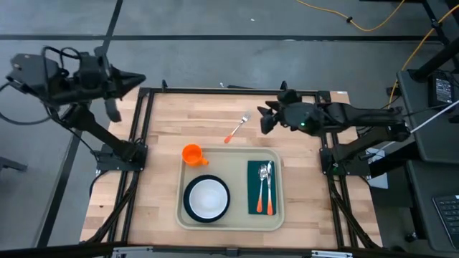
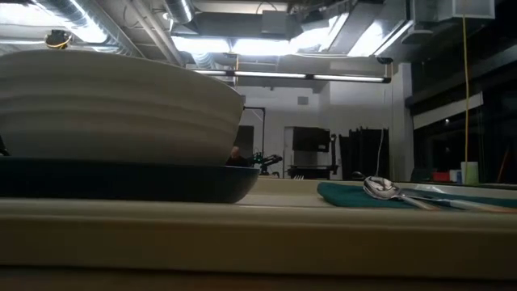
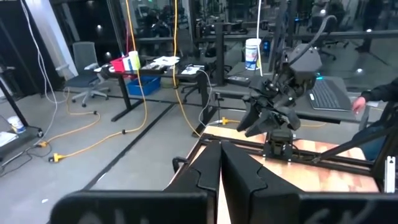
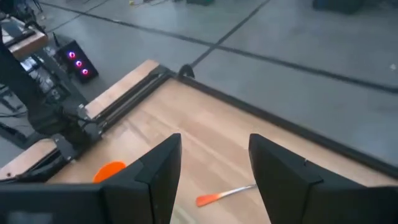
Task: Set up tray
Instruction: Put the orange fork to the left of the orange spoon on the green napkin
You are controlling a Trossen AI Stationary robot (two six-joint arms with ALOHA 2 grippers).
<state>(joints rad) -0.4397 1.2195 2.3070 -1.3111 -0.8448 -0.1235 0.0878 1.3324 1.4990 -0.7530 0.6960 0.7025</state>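
The beige tray (image 1: 231,223) lies on the table's near middle. It carries a white bowl (image 1: 208,197) on a dark plate (image 2: 129,183) and a green napkin (image 1: 253,188) with a spoon (image 2: 386,189) and another orange-handled utensil (image 1: 270,193). An orange cup (image 1: 191,154) stands at the tray's far left corner. An orange-handled fork (image 1: 237,130) lies flat on the wood beyond the tray. My right gripper (image 1: 262,119) hovers open above the table, just right of the fork (image 4: 225,195). My left gripper (image 3: 221,177) is shut and waits above the table's far left corner.
A black metal frame (image 1: 215,91) runs along the table's far edge and sides. Bare wood lies left of the tray (image 1: 154,186) and around the fork. A person's arm (image 3: 373,99) shows in the room beyond the table's right side.
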